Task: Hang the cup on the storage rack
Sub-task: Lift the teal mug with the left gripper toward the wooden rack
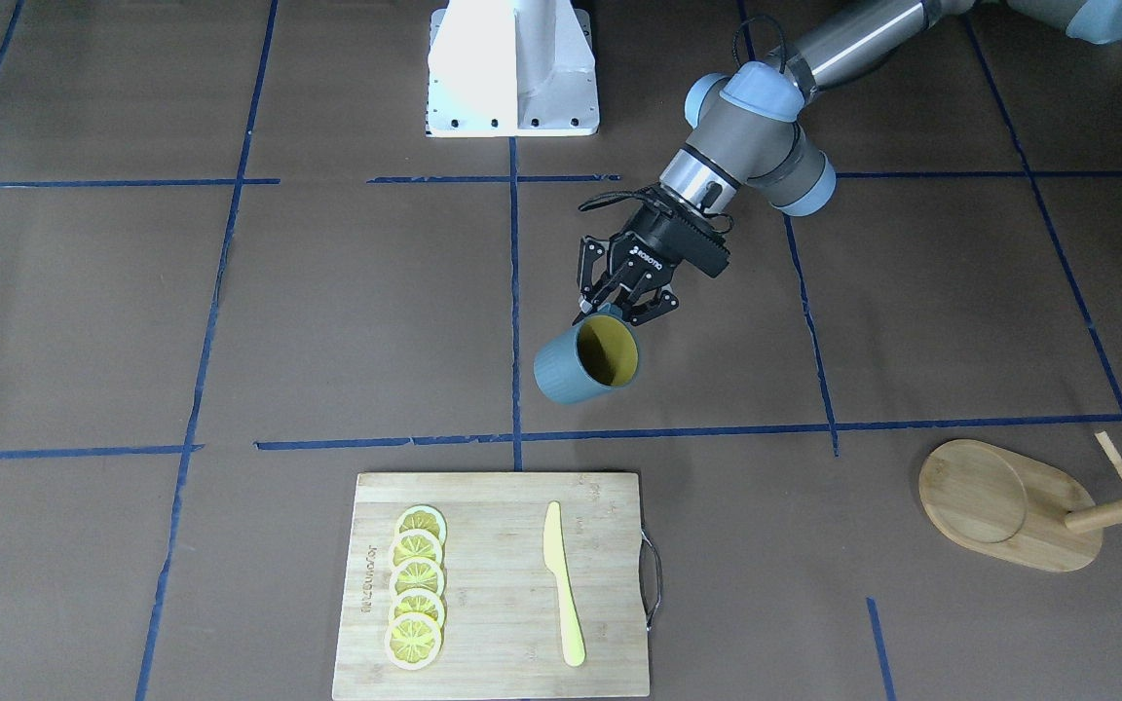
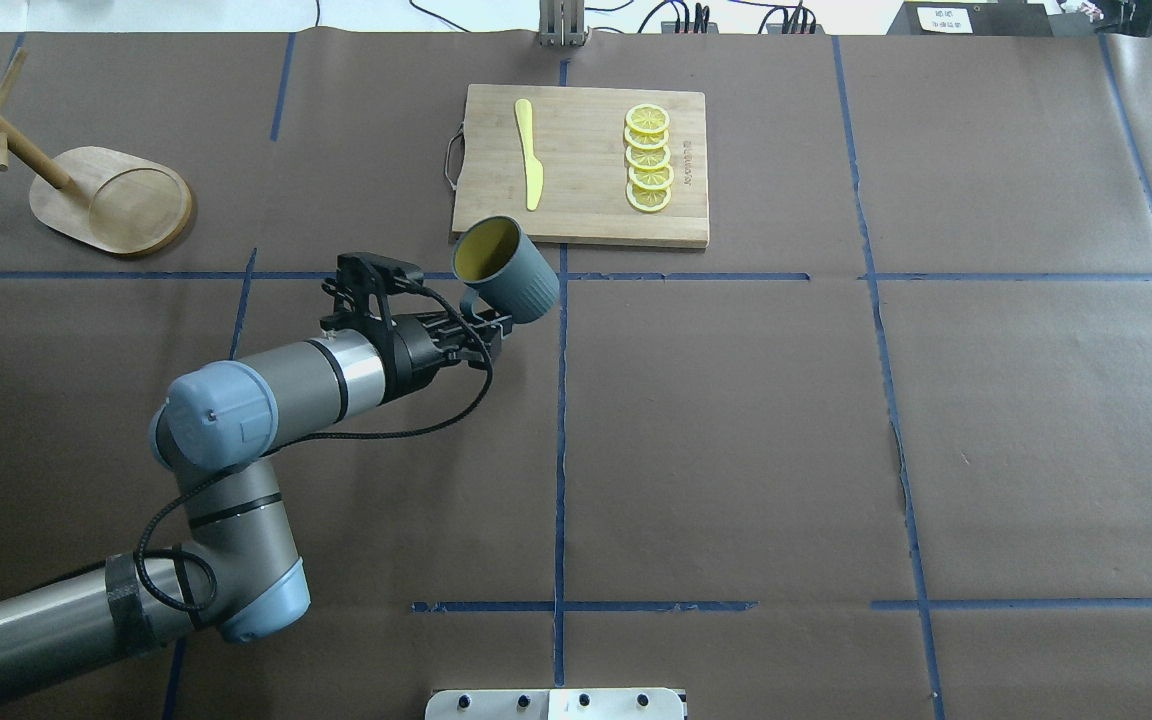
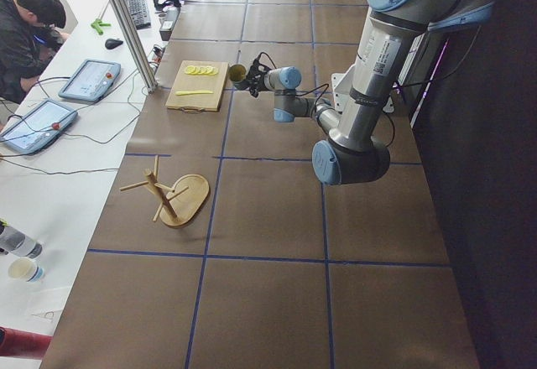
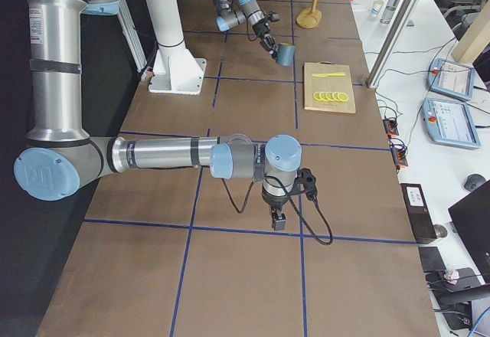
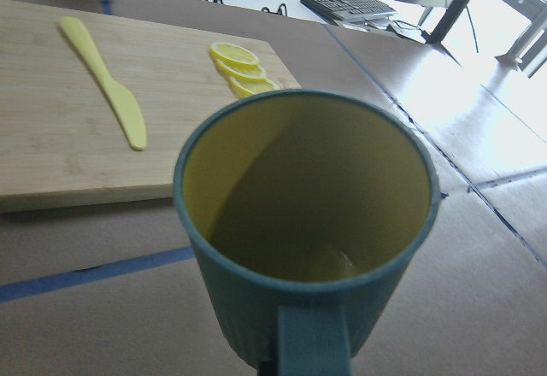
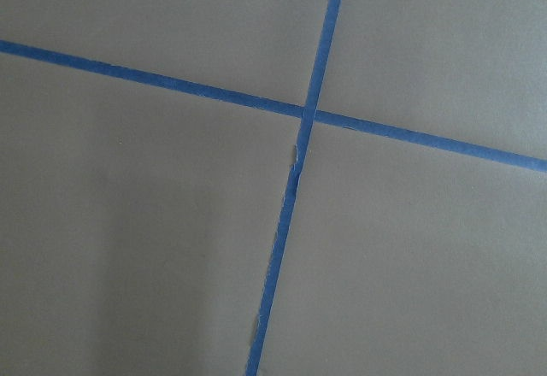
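Small teal-grey ribbed cup, yellow inside — aloft, handle pinched in left gripper. Light bamboo storage rack well apart, toward robot's left — holding gripper's own side. State of right gripper: cannot tell.

Storage rack top out of frame

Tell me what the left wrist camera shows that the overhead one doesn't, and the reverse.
Only the left wrist view: the cup from close up, its handle toward the camera and nothing visible in its yellow inside.

Only the overhead view: the storage rack near the table's far-left corner, well apart from the cup, and the left gripper shut on the cup.

Both: the cup, and beyond it the cutting board with the yellow knife and a row of lemon slices.
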Robot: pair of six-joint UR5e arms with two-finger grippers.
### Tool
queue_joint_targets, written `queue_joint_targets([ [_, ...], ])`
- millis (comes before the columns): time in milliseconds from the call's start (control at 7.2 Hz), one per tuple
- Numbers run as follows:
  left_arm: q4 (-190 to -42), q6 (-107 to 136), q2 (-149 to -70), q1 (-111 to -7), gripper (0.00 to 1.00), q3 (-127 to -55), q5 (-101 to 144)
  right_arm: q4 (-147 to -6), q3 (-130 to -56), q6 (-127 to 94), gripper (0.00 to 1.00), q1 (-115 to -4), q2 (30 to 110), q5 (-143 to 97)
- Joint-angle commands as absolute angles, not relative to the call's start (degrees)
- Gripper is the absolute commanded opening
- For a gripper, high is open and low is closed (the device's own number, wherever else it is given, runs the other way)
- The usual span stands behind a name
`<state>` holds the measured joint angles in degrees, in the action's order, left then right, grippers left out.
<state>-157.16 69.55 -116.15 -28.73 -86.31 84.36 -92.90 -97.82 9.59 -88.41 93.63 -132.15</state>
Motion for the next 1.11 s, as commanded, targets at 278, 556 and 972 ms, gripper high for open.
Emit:
queue_joint_targets([
  [278,-157.67,99.70,-112.85,-46.97,0.00,-86.57,107.44,-92.90,-98.00,8.97,1.00,-88.33,93.87,-133.06],
  [556,-159.95,114.89,-112.85,-55.78,0.00,-86.40,115.98,-92.90,-98.00,8.96,1.00,-88.33,93.52,-133.07],
  [972,-170.04,138.80,-112.76,-61.24,0.00,-85.35,116.10,-92.03,-97.82,9.05,1.00,-88.33,93.25,-132.98],
])
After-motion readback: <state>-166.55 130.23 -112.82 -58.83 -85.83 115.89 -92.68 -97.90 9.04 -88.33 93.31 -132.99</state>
